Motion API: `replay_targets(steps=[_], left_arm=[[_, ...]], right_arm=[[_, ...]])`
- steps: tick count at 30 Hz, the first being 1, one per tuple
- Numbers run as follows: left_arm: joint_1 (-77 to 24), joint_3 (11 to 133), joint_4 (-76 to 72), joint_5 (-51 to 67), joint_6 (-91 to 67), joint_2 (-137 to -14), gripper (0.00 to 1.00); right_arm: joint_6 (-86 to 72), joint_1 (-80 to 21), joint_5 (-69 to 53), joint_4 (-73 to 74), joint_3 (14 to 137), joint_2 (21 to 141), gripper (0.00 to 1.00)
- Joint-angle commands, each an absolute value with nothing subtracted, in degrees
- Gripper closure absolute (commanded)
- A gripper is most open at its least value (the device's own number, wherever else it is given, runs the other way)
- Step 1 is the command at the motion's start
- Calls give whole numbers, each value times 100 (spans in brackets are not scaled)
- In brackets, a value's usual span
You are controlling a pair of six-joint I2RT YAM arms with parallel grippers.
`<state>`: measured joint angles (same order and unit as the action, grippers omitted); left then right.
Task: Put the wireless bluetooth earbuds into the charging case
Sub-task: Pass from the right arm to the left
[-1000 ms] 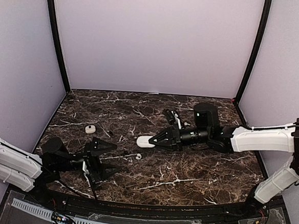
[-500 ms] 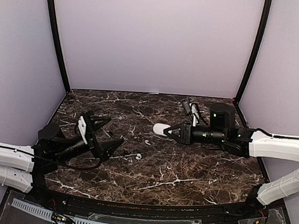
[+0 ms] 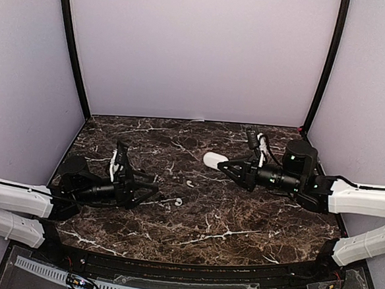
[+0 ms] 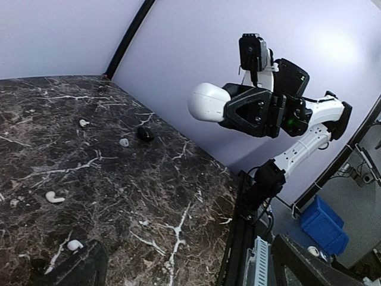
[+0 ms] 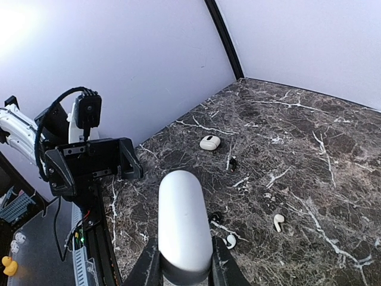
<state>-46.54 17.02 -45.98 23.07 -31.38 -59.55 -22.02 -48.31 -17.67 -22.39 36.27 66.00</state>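
Holds a smooth white oval plastic charging case (image 3: 211, 160) pinched at its rear in the right claw (image 3: 223, 165), raised above the dark veined marble surface (image 3: 240, 220), long axis in line with the outstretched right arm, free end pointing left. Shows two tiny white stemmed plastic earbuds (image 3: 190, 183) lying on the surface between the claws. Faces the case with the left claw (image 3: 149, 183) spread wide, arm stretched low.

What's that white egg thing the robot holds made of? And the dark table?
The white case looks like smooth plastic: even white, soft sheen. The table looks like dark marble, brown with white veins, though it may be a printed surface.
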Motion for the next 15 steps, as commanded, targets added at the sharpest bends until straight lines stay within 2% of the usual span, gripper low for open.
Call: replay_targets(steps=[1,8,15], left_arm=[[-4632,1593,-5797,3042,-3491,-6277,4],[-4670,2482,-5907,3518,-3585,-7395,17],[-4905,2996,-6860,3744,-3683,-8145,28]], right_arm=[[-2245,-4819,-1939,-3008,3543,6624,91],[-2119,-5051,-2015,-3693,3433,6698,91],[-1750,-5489,-1987,-3881,3505,6882,91]])
